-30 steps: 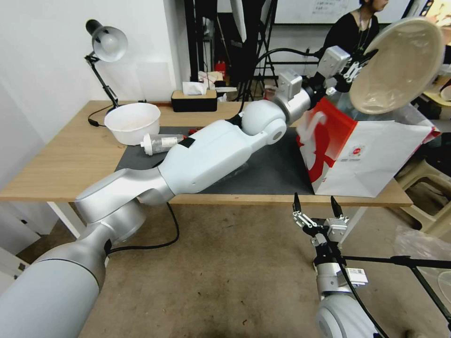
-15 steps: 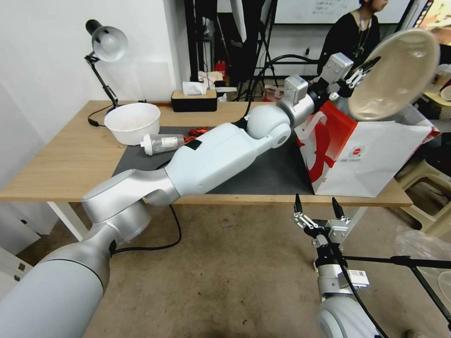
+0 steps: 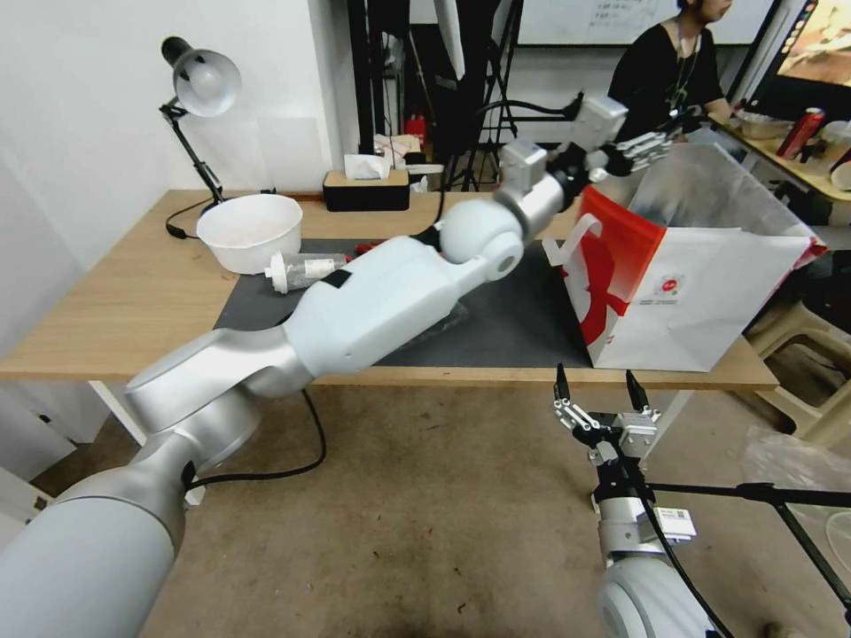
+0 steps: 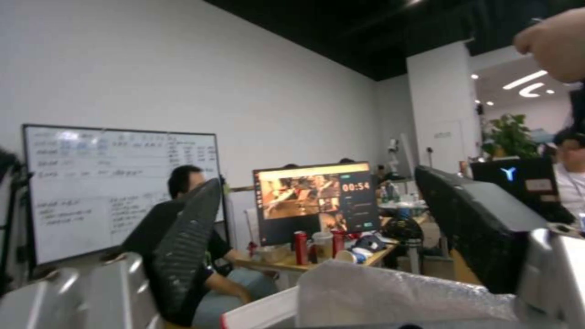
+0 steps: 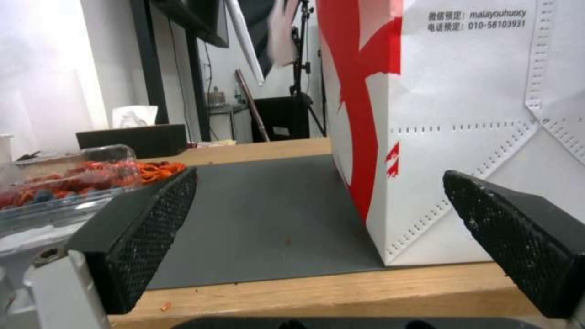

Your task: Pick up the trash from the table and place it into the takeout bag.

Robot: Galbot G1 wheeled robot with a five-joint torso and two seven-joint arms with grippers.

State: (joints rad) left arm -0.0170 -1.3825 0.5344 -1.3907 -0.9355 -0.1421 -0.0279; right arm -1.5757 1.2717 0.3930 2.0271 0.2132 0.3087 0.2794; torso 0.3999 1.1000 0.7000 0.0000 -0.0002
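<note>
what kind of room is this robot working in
Most likely a shared office or robotics lab: a whiteboard covered in writing, a computer monitor on a cluttered desk where a person sits, and camera tripods behind the table.

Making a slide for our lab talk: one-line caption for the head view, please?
Left tool open above the takeout bag; right tool waits open in front of the table.
</note>
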